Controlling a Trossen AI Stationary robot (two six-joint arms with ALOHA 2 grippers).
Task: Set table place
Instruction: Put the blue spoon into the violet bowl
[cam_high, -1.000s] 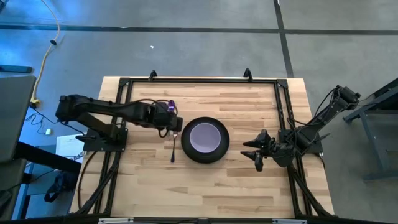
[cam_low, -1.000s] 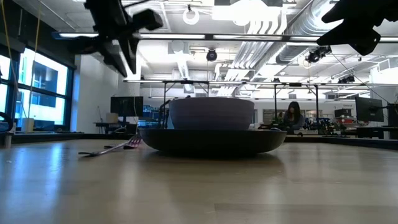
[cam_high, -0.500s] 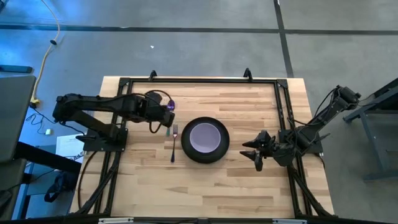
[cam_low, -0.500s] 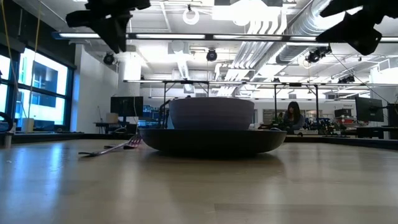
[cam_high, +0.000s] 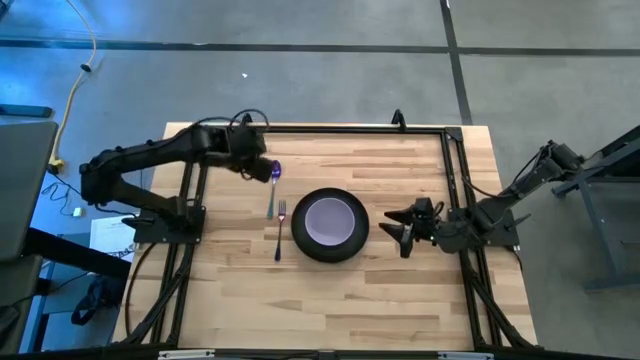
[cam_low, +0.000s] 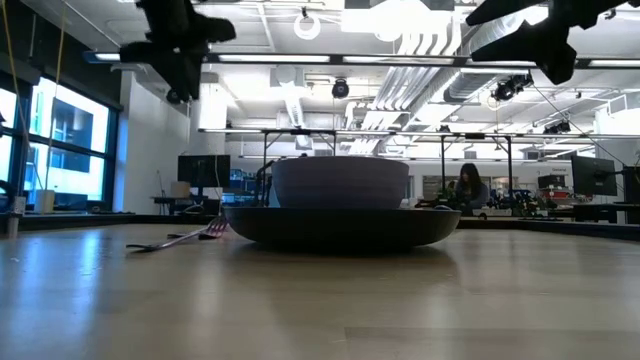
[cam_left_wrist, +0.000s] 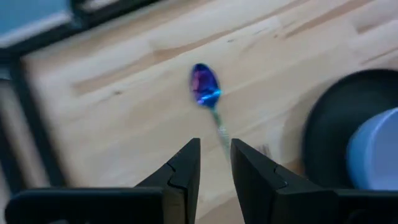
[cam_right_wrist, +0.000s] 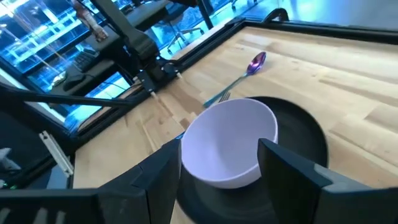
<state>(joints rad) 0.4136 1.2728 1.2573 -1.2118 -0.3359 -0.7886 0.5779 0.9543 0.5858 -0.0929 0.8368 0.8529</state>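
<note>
A dark grey plate lies mid-table with the lavender bowl standing in it. The fork lies flat just left of the plate. The spoon lies flat beside the fork's tines, its purple head toward the far edge. My left gripper hovers above the spoon head, touching nothing, with only a narrow gap between its fingers. My right gripper hangs open right of the plate, clear of it, facing the bowl.
A black metal frame runs along the far edge and down both sides of the table. Bare wood lies near and to the right of the plate. A person sits in the room far behind the table.
My left gripper has moved from over the spoon and fork toward the table's far edge and a little left. The spoon's handle, hidden under the gripper before, now shows on the table. My right gripper has moved left toward the plate.
</note>
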